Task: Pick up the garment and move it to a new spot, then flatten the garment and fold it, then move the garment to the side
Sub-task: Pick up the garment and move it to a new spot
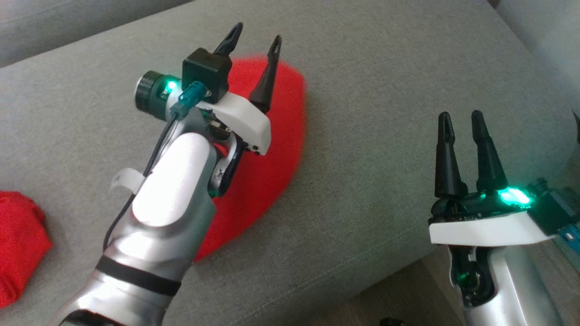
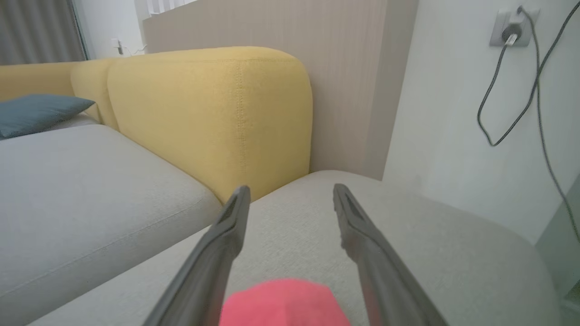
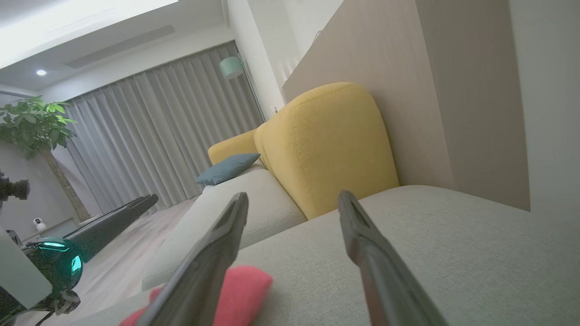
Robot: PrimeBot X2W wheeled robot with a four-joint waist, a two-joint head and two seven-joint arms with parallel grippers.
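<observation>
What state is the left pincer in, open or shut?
Open: the left pincer holds its dark fingers apart over the red fabric garment, gripping nothing.

Grey sofa seat [image 1: 385, 113], red garment [image 1: 281, 136] lying flat near its middle, another red cloth [image 1: 18, 240] at left edge

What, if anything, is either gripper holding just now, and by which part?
Nothing is held. The left gripper is over the red garment with jaws apart and empty; the right gripper, jaws also apart, is over the sofa.
</observation>
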